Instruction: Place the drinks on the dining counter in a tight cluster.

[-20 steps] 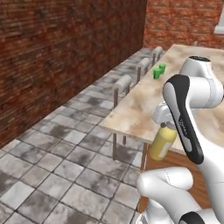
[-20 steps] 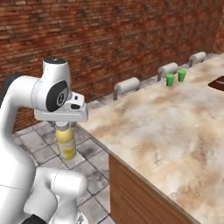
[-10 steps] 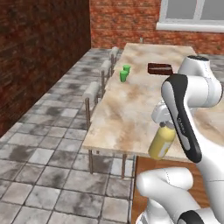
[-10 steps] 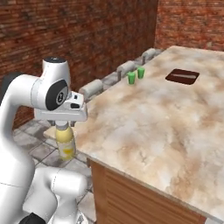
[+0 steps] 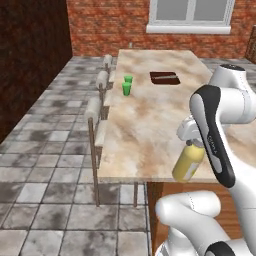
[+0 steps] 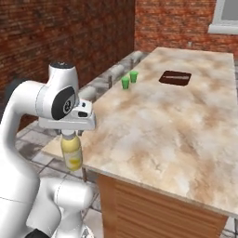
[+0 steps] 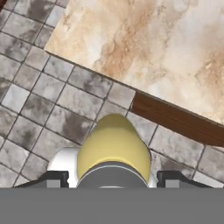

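While your claw [image 7: 113, 181] pinches the yellow bottle [image 5: 188, 161] by its cap, it hangs off the desk's [image 6: 176, 125] near corner.

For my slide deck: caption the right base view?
Gripper carries the yellow juice bottle beside the dining counter, two green cups ahead.

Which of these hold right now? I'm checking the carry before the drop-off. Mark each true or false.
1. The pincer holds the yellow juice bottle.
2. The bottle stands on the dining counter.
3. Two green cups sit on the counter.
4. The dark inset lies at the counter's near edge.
1. True: the pincer grips the yellow juice bottle at its neck.
2. False: it hangs beside the dining counter, over the floor.
3. True: the green cups stand close together near the stools.
4. False: the dark inset lies far along the top.
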You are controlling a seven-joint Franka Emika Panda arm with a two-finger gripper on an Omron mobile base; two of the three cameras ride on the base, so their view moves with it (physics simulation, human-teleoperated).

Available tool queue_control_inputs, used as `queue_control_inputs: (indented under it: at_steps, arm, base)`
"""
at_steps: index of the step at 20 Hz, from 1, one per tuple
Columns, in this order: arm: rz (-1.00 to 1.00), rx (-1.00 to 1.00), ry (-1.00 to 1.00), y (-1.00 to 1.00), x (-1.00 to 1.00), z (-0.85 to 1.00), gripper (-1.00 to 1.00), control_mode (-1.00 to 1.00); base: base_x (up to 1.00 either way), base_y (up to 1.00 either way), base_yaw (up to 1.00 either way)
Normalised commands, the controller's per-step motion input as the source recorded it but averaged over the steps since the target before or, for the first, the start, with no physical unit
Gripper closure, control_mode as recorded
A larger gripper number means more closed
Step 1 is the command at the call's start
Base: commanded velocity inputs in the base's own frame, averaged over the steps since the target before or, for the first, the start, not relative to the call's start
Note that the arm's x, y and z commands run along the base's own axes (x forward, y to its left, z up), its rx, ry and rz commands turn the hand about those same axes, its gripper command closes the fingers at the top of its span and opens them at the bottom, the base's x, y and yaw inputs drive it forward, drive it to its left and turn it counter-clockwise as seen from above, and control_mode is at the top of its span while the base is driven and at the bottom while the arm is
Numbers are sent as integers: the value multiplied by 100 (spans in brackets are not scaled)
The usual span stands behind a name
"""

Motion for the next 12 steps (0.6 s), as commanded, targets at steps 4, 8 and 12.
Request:
queue_control_inputs:
  at_steps: [4,8,12]
  arm:
    - [0,0,0,0,0,0,100,100]
    - [0,0,0,0,0,0,100,100]
    - [0,0,0,0,0,0,100,100]
  base:
    - [59,99,-10]
    - [57,21,-32]
    - [60,0,-41]
